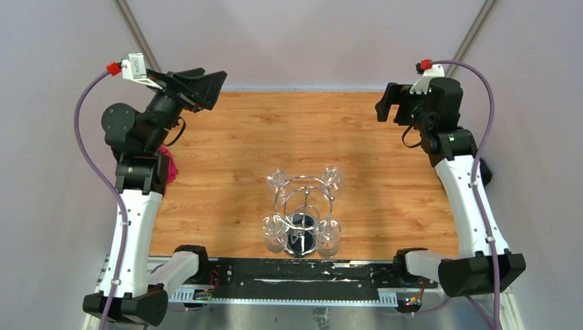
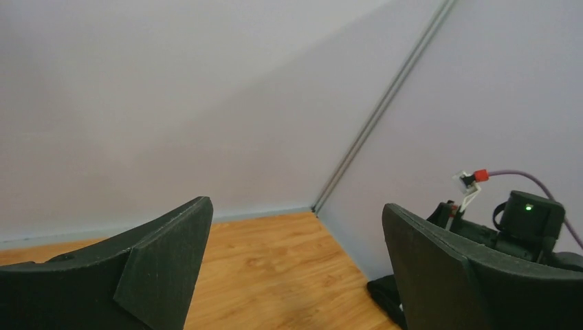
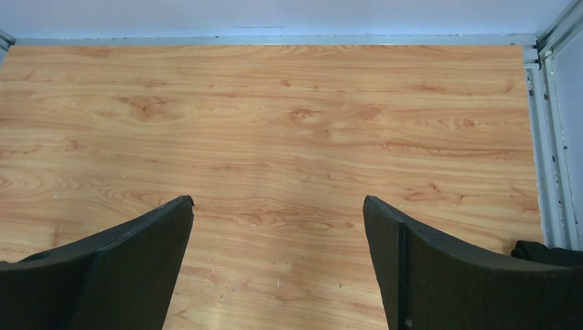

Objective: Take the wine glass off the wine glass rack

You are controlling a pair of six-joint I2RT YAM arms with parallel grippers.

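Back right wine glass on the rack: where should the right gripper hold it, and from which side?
Likely its bowl, from the outer right: the wine glass sits at the edge of the rack, whose wires crowd its inner side, and the open right gripper is nearest.

Chrome wine glass rack (image 1: 302,214) — upright — holds four glasses (image 1: 329,236).

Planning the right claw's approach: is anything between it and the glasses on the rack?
Nothing visible. Only bare table lies between the open right claw and the rack. The nearest glass hangs at the rack's far right, and the rack's own wire loops curl just beside it.
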